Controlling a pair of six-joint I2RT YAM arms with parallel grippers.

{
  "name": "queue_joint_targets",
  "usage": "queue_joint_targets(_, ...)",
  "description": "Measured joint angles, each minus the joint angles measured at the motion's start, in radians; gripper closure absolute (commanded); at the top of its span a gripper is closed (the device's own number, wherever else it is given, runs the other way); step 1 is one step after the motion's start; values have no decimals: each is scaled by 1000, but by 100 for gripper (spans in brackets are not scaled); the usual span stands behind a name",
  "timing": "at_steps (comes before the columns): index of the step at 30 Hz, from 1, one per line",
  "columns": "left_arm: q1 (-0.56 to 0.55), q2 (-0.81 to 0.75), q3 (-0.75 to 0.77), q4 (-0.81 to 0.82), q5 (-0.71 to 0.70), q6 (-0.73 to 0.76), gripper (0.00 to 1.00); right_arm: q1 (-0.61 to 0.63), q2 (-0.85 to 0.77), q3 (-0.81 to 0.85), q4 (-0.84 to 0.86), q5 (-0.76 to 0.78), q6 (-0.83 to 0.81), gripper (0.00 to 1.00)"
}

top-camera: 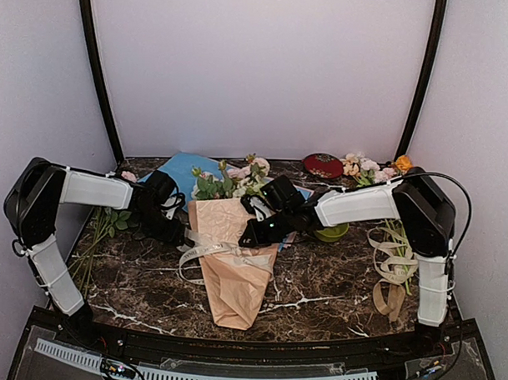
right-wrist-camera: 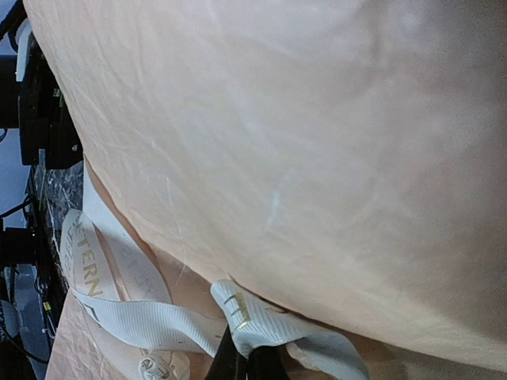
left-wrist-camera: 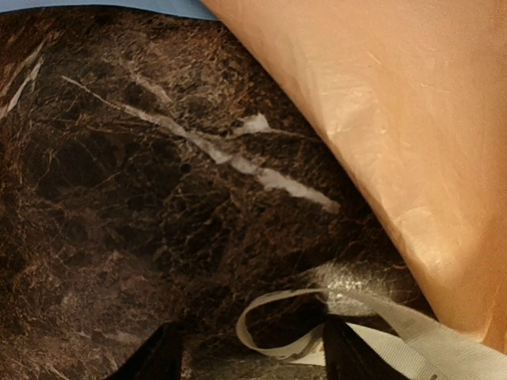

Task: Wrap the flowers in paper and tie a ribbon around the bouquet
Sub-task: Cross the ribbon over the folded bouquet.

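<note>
The bouquet lies mid-table as a tan paper [top-camera: 233,273] cone that points toward me, with pink-cream flowers [top-camera: 235,178] and leaves at its far end. A cream ribbon [top-camera: 221,249] with printed letters crosses the cone. My left gripper [top-camera: 172,230] sits at the cone's left edge. In its wrist view the left gripper [left-wrist-camera: 253,360] is open, with a loose ribbon loop [left-wrist-camera: 273,336] lying between the fingers beside the paper [left-wrist-camera: 396,119]. My right gripper [top-camera: 251,237] is on the cone's right side. It [right-wrist-camera: 249,366] is shut on a ribbon [right-wrist-camera: 265,326] fold against the paper [right-wrist-camera: 317,119].
A light blue sheet [top-camera: 183,166] lies behind the bouquet. At the back right are a red round object [top-camera: 322,165] and a bunch with an orange bloom [top-camera: 377,168]. A green bowl [top-camera: 333,233] and spare ribbons [top-camera: 393,266] sit right; loose stems [top-camera: 98,235] lie left.
</note>
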Motion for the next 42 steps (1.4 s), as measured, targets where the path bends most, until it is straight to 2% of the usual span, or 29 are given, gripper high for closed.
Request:
queue_joint_targets(2, 0, 2, 0, 5, 4, -2, 67, 0, -5, 0, 0, 0, 0, 100)
queue_joint_targets(4, 0, 6, 1, 14, 3, -5, 96, 0, -6, 0, 0, 0, 0, 100)
queue_joint_targets(5, 0, 10, 3, 19, 7, -3, 100, 0, -6, 0, 0, 0, 0, 100)
queue_joint_targets(12, 0, 3, 19, 37, 9, 29, 100, 1, -6, 2, -2, 2, 0, 100)
queue_joint_targets(17, -17, -193, 21, 40, 0, 130, 100, 1, -6, 23, -12, 4, 0, 100)
queue_joint_targets(20, -64, -352, 40, 44, -8, 219, 100, 1, -6, 45, -14, 3, 1, 100)
queue_joint_targets(22, -159, -437, 58, 44, -15, 288, 100, 1, -4, 62, -14, 3, 2, 100)
queue_joint_targets(26, -299, -505, 95, 38, -17, 391, 100, 1, 3, 91, -12, -2, 8, 100)
queue_joint_targets(29, -362, -525, 97, 39, -19, 465, 100, 1, 9, 103, -9, -7, 13, 100)
queue_joint_targets(34, -420, -559, 97, 64, -1, 557, 100, 1, 11, 107, -5, -16, 22, 100)
queue_joint_targets(42, -438, -644, 98, 132, 19, 634, 100, 1, 11, 103, 15, -27, 34, 100)
